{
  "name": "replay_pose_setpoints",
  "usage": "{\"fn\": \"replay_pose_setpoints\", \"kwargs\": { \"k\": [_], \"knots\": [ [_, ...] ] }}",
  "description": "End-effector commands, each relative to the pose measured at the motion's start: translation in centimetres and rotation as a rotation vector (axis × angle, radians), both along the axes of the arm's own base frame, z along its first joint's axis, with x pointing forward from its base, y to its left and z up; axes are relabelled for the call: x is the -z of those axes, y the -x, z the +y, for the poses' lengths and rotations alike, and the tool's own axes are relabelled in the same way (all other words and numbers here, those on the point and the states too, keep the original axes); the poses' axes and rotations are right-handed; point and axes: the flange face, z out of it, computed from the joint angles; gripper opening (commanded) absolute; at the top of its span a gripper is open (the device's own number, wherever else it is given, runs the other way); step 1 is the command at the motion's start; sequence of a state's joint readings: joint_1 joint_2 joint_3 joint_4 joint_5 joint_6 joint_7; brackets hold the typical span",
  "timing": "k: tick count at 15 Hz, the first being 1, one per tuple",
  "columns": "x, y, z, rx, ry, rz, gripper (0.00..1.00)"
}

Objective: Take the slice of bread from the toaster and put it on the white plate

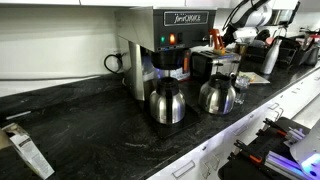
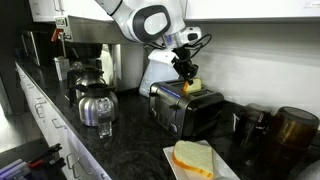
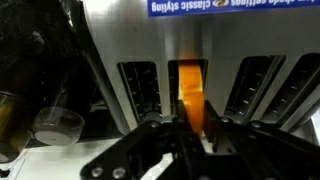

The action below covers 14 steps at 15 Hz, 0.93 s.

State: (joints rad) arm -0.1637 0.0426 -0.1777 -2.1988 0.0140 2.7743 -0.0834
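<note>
The toaster (image 2: pixel 185 112) is a dark box with shiny metal sides on the black counter; it also shows in the wrist view (image 3: pixel 240 40) and, far back, in an exterior view (image 1: pixel 205 65). My gripper (image 2: pixel 187 72) hangs right over the toaster's top. In the wrist view my gripper (image 3: pixel 190 132) is shut on the orange-brown slice of bread (image 3: pixel 190 90), which stands upright in a slot. The slice (image 2: pixel 192 87) pokes out just above the toaster. The white plate (image 2: pixel 228 170) lies in front of the toaster with another tan slice (image 2: pixel 193 158) on it.
Two steel carafes (image 1: pixel 166 102) (image 1: pixel 217 95) stand before the tall coffee brewer (image 1: pixel 165 45). A carafe (image 2: pixel 97 103) and a glass (image 2: pixel 105 130) stand beside the toaster. Dark jars (image 2: pixel 295 128) stand past it. A clear cup (image 3: pixel 55 125) is beside the toaster.
</note>
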Motion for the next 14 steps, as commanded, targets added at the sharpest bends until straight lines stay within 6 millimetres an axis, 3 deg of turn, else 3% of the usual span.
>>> {"fn": "replay_pose_setpoints", "kwargs": {
  "k": [1, 8, 14],
  "knots": [
    [-0.3, -0.1, -0.2, -0.022, 0.009, -0.015, 0.02],
    [-3.4, 0.6, -0.3, -0.034, 0.036, -0.060, 0.03],
    [-4.1, 1.9, 0.1, -0.022, 0.034, -0.084, 0.03]
  ]
}}
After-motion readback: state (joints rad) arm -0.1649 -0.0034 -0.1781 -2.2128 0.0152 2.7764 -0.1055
